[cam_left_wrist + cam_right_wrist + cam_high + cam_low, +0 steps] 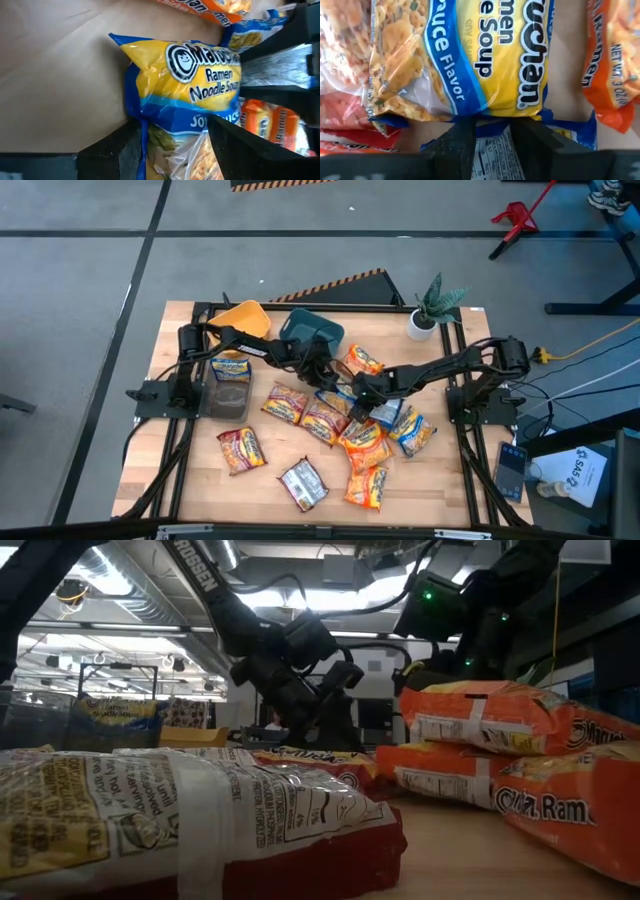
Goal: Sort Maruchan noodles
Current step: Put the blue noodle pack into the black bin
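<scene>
Your left end effector (pixel 330 383) is out over the middle of the counter (pixel 190 470), and its two fingers (pixel 125 150) are part open around one end of a blue-and-yellow soy sauce packet (pixel 185 80). The rest of that packet sticks out ahead of the fingers, but there's no grip on it yet.

Your right end effector (pixel 362 395) sits just beside the left one, coming in from the other side. Its fingers (pixel 462 140) are pinched on a blue packet whose printed back shows right between them, with a blue-and-yellow soy sauce packet (pixel 490 55) just beyond the fingertips.

Around the two end effectors you've got the rest of the noodles (pixel 300 445) scattered on the wood: orange packets (pixel 365 442) just below the right one, a red-maroon packet (pixel 240 448) off toward the left arm's side, a silver one (pixel 303 483) nearer the front edge, and one orange packet (pixel 363 360) just behind the grippers.

Behind the left end effector sit a teal bin (pixel 311 332) and a yellow bin (pixel 243 318), and a clear container (pixel 229 385) with one packet inside stands by the left arm's base. A small potted plant (pixel 432 308) is in the far corner on the right arm's side.
</scene>
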Tool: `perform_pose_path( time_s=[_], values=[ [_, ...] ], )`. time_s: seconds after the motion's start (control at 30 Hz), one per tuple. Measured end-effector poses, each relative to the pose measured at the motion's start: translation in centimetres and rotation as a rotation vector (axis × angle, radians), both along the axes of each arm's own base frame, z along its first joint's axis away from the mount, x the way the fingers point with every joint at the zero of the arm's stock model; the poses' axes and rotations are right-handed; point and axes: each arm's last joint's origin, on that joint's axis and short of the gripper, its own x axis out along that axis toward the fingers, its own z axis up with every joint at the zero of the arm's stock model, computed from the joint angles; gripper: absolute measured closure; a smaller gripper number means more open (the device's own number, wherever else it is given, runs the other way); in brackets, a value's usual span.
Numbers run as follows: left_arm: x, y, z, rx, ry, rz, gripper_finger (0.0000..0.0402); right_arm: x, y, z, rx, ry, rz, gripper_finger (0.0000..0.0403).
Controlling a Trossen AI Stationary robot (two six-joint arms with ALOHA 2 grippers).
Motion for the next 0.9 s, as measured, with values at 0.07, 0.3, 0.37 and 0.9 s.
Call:
perform_pose_path(
  time_s=[0.07, 0.3, 0.37, 0.9],
  values=[
    [0.1, 0.2, 0.3, -0.026, -0.028, -0.003, 0.0192, -0.2, 0.0, 0.3, -0.01, -0.002, 0.007, 0.0276],
    [0.3, 0.5, 0.8, -0.113, -0.082, -0.03, 0.021, -0.3, 0.1, 0.4, -0.02, 0.004, 0.035, 0.0276],
    [0.3, 0.5, 1.0, -0.145, -0.091, -0.032, 0.022, -0.4, 0.1, 0.4, -0.021, 0.007, 0.04, 0.0276],
    [0.4, 0.6, 1.4, -0.287, -0.068, 0.002, 0.0291, -0.5, 0.1, 0.5, -0.007, 0.017, 0.054, 0.0276]
  ],
)
